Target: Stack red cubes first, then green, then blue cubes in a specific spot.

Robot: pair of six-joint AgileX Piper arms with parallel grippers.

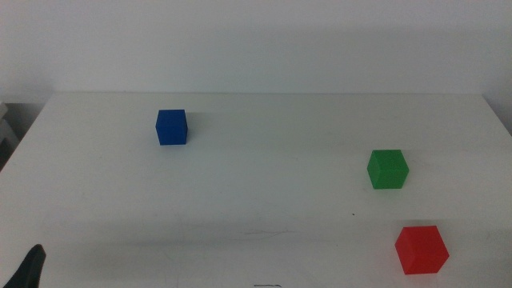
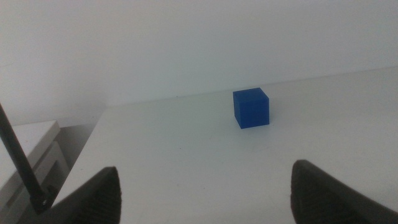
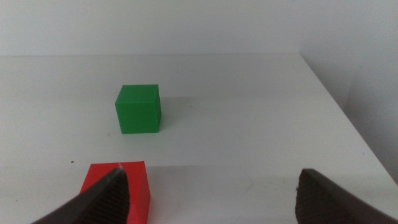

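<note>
Red cube (image 3: 117, 190) by right pincer (image 3: 211, 193), untouched

The blue cube (image 1: 171, 127) is showing a deep, even blue at the far left, its faces plain and unpatterned. The green cube (image 1: 388, 170) at the right is showing a solid mid green, its top face slightly lighter than its sides. The red cube (image 1: 422, 250) at the near right is glowing bright red, also plain. The table (image 1: 264, 184) is lying white and faintly marked beneath them. The left gripper (image 2: 205, 193) and the right gripper (image 3: 211, 196) are showing dark jaws.
</note>
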